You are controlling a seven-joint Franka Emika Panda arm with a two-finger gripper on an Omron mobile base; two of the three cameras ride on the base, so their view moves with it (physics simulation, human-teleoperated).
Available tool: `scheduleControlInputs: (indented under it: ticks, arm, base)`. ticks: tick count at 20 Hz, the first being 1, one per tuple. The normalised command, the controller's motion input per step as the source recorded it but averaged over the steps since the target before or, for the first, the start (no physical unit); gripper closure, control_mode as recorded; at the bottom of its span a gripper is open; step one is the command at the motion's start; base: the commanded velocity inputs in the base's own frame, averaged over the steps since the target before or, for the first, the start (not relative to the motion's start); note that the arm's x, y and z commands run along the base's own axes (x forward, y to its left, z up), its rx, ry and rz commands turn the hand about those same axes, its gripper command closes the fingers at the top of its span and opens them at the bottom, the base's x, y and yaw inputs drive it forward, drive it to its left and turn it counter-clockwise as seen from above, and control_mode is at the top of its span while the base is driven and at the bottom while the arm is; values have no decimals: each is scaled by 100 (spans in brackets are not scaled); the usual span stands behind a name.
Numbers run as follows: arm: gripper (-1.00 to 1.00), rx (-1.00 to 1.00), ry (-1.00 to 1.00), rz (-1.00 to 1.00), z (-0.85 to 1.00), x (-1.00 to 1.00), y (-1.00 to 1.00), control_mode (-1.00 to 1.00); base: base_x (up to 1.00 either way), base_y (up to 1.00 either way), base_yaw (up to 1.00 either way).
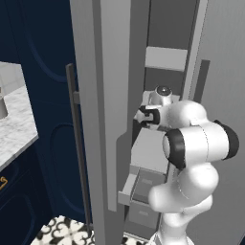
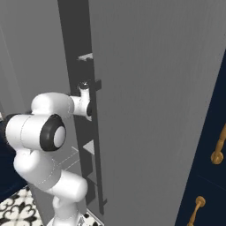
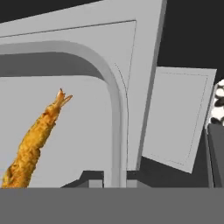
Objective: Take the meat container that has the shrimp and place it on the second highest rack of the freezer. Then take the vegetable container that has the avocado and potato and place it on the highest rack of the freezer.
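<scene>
Inside the open freezer [image 1: 165,86], the gripper [image 3: 109,177] pinches the rim of the meat container [image 3: 78,109], shrimp [image 3: 35,140] aboard, near grey shelves; its placement looks unfinished, and the vegetable container's move remains.

Glossy white rounded arm [image 1: 191,143] segments joined by black bands at the joints

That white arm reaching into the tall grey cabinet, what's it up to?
The white robot arm is reaching through the open door of the freezer, among its grey shelves. Its hand is shut on the rim of the meat container, a pale tray holding one orange shrimp. Whether the tray already rests on a rack can't be told.
</scene>
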Motion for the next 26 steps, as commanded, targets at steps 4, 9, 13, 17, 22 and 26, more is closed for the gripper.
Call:
scheduleControlInputs:
  ticks: [4,9,13,17,22,26]
  arm:
    - [100,0,0,0,-21,77,-6,-100]
    - [-100,0,0,0,-31,44,-6,-100]
    - [-100,0,-3,0,-24,-2,-1,-100]
    - [-100,0,-12,0,-1,-55,0,-100]
    - [-100,0,-19,0,0,-100,19,-100]
    - [-100,0,-7,3,0,-100,55,-100]
  base:
    - [0,0,0]
    - [0,0,0]
    - [0,0,0]
    - [0,0,0]
    - [0,0,0]
    - [0,0,0]
